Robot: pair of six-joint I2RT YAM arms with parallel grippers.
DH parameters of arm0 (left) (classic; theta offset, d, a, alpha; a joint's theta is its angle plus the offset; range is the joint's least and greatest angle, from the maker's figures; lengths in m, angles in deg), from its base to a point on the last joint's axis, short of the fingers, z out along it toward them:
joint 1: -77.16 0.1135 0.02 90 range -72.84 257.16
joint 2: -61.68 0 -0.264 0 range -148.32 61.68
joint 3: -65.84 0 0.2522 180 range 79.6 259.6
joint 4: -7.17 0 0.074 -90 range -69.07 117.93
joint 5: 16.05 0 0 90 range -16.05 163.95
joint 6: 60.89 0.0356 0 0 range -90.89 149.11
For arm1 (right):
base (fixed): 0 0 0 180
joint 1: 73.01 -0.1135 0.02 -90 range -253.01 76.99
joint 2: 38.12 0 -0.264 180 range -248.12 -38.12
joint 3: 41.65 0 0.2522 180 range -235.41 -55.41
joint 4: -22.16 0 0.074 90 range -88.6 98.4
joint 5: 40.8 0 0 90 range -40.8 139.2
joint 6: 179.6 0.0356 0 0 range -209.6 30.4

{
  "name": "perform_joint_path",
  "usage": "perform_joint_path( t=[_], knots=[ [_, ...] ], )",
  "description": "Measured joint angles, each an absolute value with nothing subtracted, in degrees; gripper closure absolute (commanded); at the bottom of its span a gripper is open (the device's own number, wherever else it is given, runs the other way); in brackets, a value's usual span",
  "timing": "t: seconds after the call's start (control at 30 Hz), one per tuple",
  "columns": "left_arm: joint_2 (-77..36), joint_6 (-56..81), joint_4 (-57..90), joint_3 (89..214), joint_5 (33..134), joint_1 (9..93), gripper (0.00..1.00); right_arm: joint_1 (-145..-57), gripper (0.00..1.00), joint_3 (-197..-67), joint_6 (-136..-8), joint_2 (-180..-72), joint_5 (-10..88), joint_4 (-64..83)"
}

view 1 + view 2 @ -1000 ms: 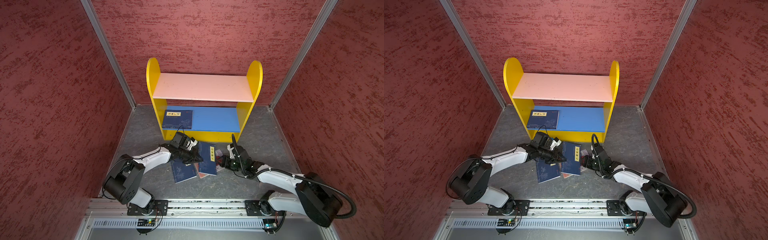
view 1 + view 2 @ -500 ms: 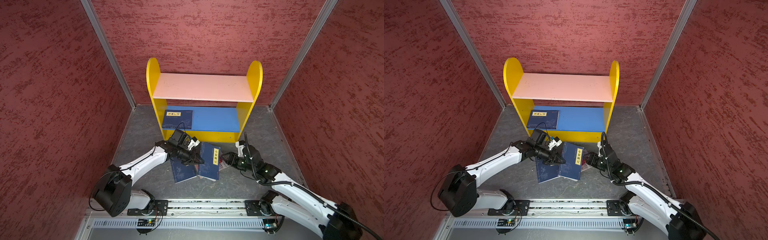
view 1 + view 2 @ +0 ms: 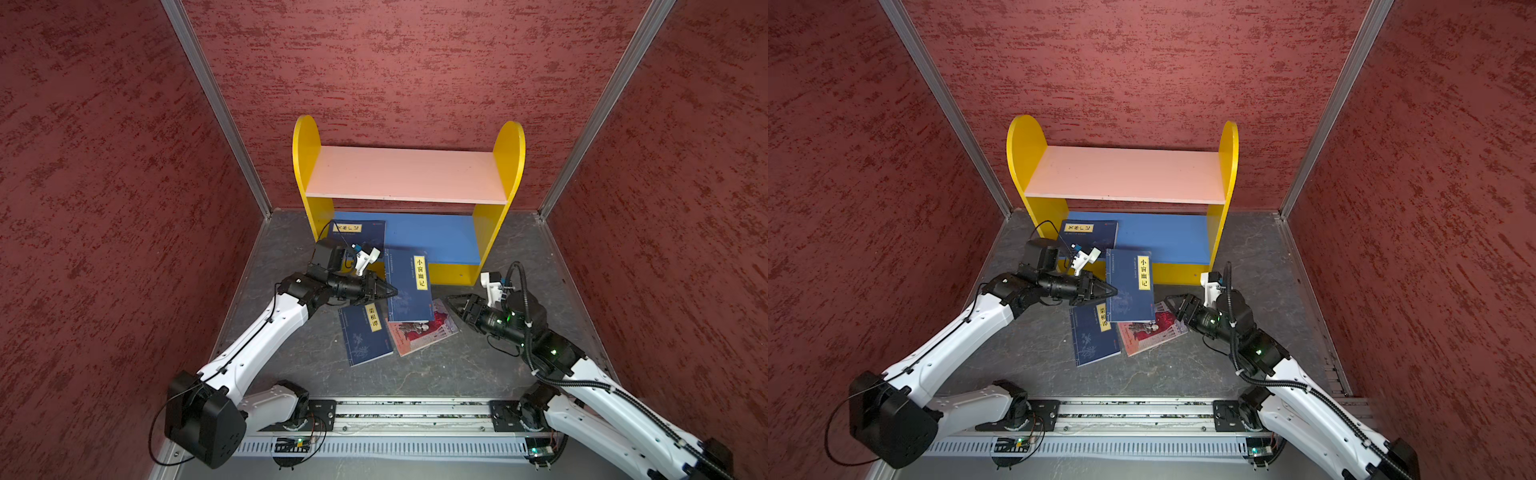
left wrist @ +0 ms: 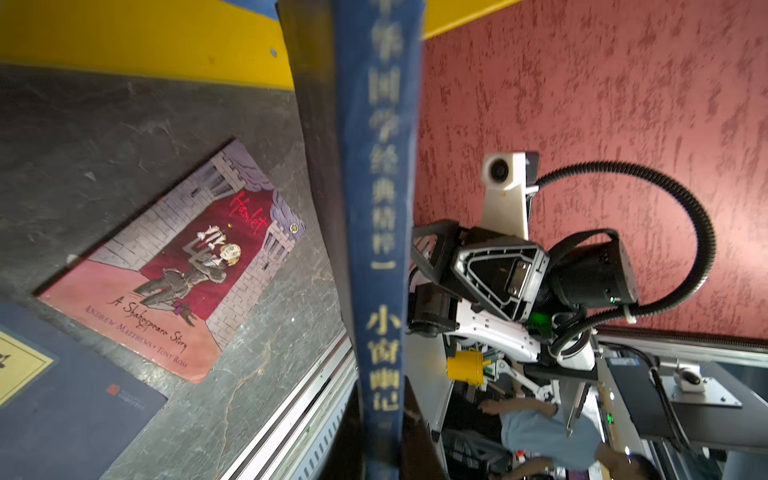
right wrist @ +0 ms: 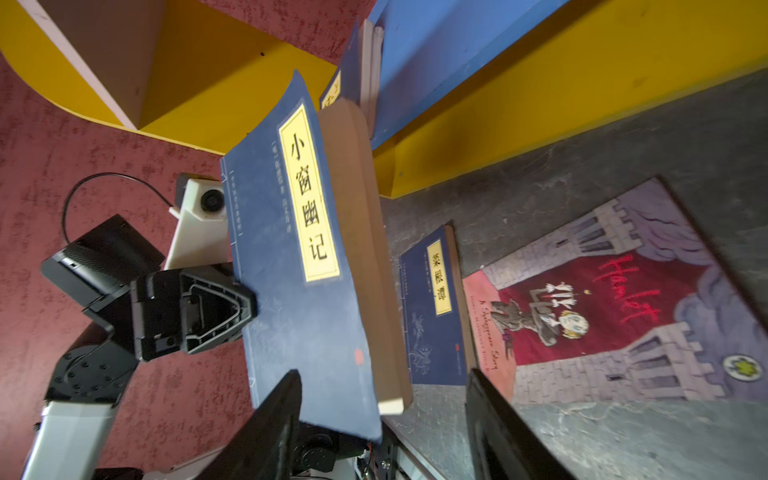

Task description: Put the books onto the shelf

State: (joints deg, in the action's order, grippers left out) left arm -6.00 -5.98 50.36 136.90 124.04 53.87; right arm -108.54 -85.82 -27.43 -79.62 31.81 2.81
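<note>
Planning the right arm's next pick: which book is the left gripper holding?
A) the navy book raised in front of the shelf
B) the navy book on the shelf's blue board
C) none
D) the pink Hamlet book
A: the left gripper has its jaws shut on the spine edge of the raised navy book, while the Hamlet book lies flat on the floor.

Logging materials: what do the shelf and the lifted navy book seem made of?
Shelf: probably painted wood or fibreboard, matt; flat cut boards, fastener dots in the base. Lifted navy book: paperback, matt card cover over cream pages; the cover's edge curls.
</note>
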Motion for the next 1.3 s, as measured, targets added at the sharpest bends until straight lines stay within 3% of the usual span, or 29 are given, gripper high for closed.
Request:
perform_joint_path(
  t=[0.47,0.83,1.3],
  knots=[
    [-3.57,-15.03,42.49,137.58,119.43,61.87,1.0,-113.35,0.29,-93.58,-23.37,-97.7,24.14,25.67],
    [-3.64,-22.4,36.85,137.58,118.82,66.26,1.0,-116.41,0.28,-91.22,-19.37,-102.13,27.66,39.57],
    [-4.36,-28.93,32.4,137.07,118.97,67.05,1.0,-117.98,0.27,-92.27,-15.61,-115.25,29.47,53.21]
  ],
)
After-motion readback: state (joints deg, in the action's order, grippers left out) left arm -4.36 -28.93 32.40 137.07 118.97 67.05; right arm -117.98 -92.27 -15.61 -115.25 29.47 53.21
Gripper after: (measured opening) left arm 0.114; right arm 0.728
